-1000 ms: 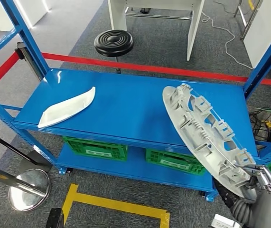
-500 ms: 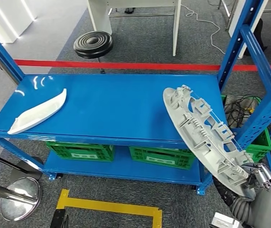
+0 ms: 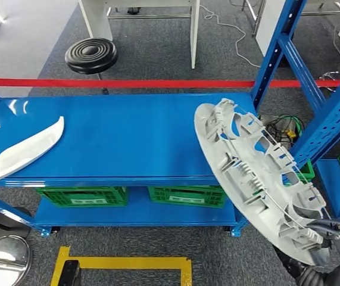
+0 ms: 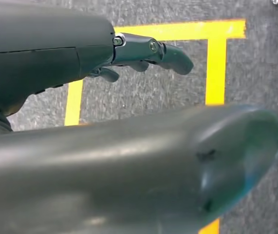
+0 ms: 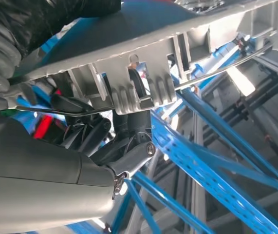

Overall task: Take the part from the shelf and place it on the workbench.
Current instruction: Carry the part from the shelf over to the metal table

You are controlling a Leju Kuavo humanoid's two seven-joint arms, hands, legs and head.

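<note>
Part lifted off the shelf, gripped at its near end.

The blue shelf [image 3: 114, 137] carries a white strip [image 3: 24, 148] at its left end. The grey part [image 3: 253, 173] slants from above the shelf's right end down to the right robot hand [image 3: 339, 241], which grips its lower end. Blue uprights [image 3: 289, 53] stand just beside it. The left robot hand [image 4: 144, 51] hangs over the floor, fingers apart, holding nothing.

Grey carpet floor [image 3: 231, 36] runs behind a red barrier tape [image 3: 136, 83], with yellow floor marking [image 3: 122, 262] in front. A black round stool [image 3: 91, 55] stands near a white table leg [image 3: 195, 30]; green crates [image 3: 84, 195] sit low beneath.
</note>
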